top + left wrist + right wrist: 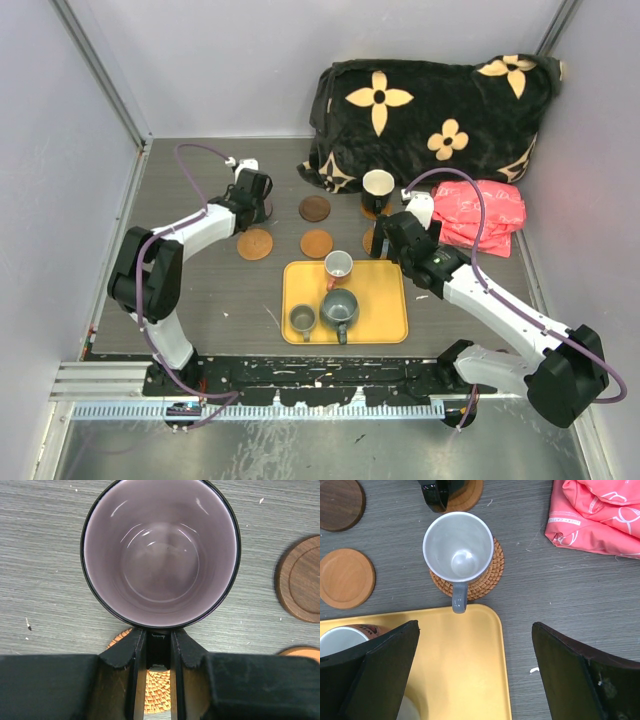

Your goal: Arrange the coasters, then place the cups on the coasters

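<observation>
- Left tool (pixel 158 642) clenched on the handle of the black-rimmed round cup (pixel 160 555) with a purple inside, directly ahead of its fingers, over a woven tan wicker coaster (pixel 157 692) on the grey table (pixel 45 555).
- Right tool (pixel 475 630) released, spread wide; a grey handled mug (pixel 459 550) stands on a second round wicker coaster (pixel 491 575) just ahead.

A tray (pixel 385 310) sat on the desk (pixel 220 300) near the front. In it stood a back cup (pixel 338 266), a front-left cup (pixel 302 318) and a front-right cup (pixel 340 308). Behind the tray lay the middle coaster (pixel 316 243), the far coaster (pixel 314 208) behind that, the left coaster (pixel 254 243) to its left. Rightward, the rear cup (pixel 377 188) stood on the rear coaster (pixel 472 497); before it, the near cup (pixel 458 555) on the near coaster (pixel 492 572). Far left, the left tool (pixel 159 645) held the left cup (pixel 160 550) over the end coaster (pixel 156 690). A blanket (pixel 430 100) lay back right, a bag (pixel 485 215) before it.
</observation>
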Tool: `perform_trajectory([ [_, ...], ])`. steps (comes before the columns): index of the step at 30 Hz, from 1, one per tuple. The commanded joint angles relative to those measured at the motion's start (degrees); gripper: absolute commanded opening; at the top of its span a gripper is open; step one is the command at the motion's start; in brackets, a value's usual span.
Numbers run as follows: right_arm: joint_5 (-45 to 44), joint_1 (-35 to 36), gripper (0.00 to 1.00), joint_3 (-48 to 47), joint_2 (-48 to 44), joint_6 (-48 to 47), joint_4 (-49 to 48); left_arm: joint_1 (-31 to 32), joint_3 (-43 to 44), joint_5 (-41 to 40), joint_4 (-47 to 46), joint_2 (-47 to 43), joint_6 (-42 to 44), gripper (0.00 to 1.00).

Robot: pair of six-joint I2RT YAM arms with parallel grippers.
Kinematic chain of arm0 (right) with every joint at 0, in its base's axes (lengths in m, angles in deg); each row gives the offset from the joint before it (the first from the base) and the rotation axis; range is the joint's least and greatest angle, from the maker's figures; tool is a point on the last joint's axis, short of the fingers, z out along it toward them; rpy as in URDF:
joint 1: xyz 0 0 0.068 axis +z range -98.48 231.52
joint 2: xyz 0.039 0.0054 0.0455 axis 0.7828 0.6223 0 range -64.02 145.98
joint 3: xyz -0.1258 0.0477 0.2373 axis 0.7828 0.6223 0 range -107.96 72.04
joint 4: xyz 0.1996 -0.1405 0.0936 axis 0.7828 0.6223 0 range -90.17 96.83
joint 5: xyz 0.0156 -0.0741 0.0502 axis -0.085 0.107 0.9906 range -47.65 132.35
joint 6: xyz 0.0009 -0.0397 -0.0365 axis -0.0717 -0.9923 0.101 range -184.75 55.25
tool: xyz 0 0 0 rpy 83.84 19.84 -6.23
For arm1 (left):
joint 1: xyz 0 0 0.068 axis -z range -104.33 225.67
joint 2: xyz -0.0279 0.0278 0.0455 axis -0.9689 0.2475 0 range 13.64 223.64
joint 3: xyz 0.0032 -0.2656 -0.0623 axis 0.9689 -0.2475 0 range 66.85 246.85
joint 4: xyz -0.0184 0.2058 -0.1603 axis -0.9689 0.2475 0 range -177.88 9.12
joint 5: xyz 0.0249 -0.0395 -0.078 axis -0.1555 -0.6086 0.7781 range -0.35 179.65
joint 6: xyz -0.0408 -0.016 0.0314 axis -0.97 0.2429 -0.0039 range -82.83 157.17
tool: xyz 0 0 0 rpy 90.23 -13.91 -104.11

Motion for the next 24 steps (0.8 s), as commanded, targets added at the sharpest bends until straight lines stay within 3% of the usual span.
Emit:
perform_trajectory([
  [1, -0.26, -0.34, 1.00, -1.67, -0.63, 0.05, -2.00, -0.33, 3.54, -1.00, -4.81, -0.50, -0.23, 0.00],
  [6, -0.18, -0.34, 1.00, -1.63, -0.75, 0.22, -2.04, -0.33, 3.41, -0.88, -3.34, -0.27, -1.12, 0.02],
  [16, 0.02, -0.38, 1.00, -1.29, -1.08, 0.36, -2.20, -0.33, 2.55, -1.74, -1.95, -0.77, -2.71, 0.32],
  [24, 0.16, -0.33, 1.00, -0.88, -1.80, 0.63, -2.17, -0.33, 1.47, -2.48, -1.16, -1.93, -3.63, 0.41],
])
